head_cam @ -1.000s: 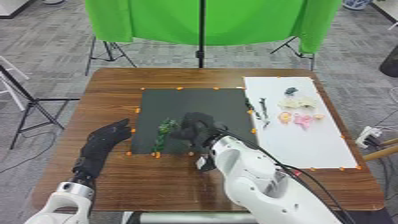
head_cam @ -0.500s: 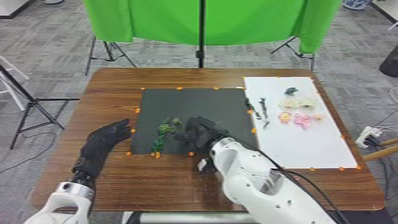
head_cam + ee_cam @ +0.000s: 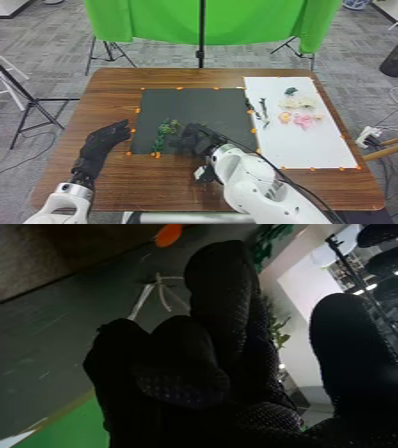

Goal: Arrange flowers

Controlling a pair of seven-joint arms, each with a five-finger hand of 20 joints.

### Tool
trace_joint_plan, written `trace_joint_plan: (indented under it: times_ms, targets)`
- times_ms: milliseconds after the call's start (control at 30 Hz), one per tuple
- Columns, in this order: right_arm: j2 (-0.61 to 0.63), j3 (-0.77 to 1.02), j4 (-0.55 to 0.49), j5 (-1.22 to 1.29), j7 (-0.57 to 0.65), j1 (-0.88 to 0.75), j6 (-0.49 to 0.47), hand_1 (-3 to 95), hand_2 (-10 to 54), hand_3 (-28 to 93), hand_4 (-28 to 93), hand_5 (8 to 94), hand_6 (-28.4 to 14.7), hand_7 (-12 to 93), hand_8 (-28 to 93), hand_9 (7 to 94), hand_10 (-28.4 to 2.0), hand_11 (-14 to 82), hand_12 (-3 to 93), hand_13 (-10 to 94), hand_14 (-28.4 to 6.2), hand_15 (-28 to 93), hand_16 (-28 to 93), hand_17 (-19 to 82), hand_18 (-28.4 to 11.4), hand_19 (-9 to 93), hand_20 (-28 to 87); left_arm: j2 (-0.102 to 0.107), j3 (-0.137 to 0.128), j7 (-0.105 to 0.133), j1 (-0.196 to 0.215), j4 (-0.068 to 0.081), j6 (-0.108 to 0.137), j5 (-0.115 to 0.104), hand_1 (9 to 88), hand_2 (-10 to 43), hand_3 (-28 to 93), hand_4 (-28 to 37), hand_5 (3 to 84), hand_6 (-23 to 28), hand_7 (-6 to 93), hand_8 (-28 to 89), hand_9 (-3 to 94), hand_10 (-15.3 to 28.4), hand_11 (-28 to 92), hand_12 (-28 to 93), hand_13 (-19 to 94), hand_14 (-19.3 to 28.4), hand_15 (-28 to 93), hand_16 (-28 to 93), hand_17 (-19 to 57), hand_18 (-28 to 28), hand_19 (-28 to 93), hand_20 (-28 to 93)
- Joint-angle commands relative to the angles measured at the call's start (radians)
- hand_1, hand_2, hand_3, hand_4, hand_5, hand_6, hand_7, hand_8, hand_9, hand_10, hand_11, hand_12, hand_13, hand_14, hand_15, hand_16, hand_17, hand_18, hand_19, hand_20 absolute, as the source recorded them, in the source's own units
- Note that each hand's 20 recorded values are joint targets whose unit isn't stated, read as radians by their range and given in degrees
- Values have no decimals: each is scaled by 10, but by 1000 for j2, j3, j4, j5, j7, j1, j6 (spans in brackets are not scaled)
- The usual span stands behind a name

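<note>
Head view: spotted one green clump point(image 3: 165, 134) on the left of one dark mat point(image 3: 195, 101), stretched lengthwise near to far, aimed leafy end away. Caught one right hand point(image 3: 197, 140) just beside, nearly closed, couldn't tell whether gripping anything. Saw one left hand point(image 3: 107, 136), relaxed open, empty. Counted one pink bloom point(image 3: 303, 121) between two peach blooms point(image 3: 284, 117), on one white sheet point(image 3: 311, 150).

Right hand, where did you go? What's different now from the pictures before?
The right hand moved over the dark mat, back toward the robot. I can't tell if it grabbed or let go of anything. The left hand, the green sprig on the mat and the pink flowers stayed where they were.
</note>
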Motion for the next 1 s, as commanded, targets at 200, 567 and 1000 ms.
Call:
trace_joint_plan:
  times_ms: [200, 567, 1000]
  targets:
    - [29, 107, -60, -57, 3, -5, 144, 219, 99, 628, -144, 750, -14, 145, -92, 886, -145, 460, 249, 917, -56, 656, 294, 696, -127, 932, 617, 0, -1, -12, 9, 7, -12, -1, 248, -23, 674, -222, 445, 60, 81, -53, 405, 138, 166, 100, 299, 185, 253, -15, 20, 144, 128, 199]
    - [16, 48, 46, -21, 15, 16, 63, 220, 95, 630, -143, 740, -19, 141, -92, 881, -146, 458, 251, 917, -55, 652, 298, 695, -125, 932, 618, -1, 4, -11, -4, 10, -22, 4, 249, -22, 672, -222, 446, 61, 81, -54, 405, 137, 165, 99, 298, 185, 253, -15, 20, 144, 126, 198]
    - [36, 31, -5, -13, 10, -8, 45, 221, 96, 627, -144, 737, -21, 138, -91, 880, -148, 457, 250, 916, -55, 649, 300, 693, -125, 932, 614, -8, 2, -13, -5, 8, -22, 5, 249, -23, 673, -221, 445, 60, 81, -54, 406, 138, 166, 99, 299, 186, 253, -15, 20, 144, 125, 198]
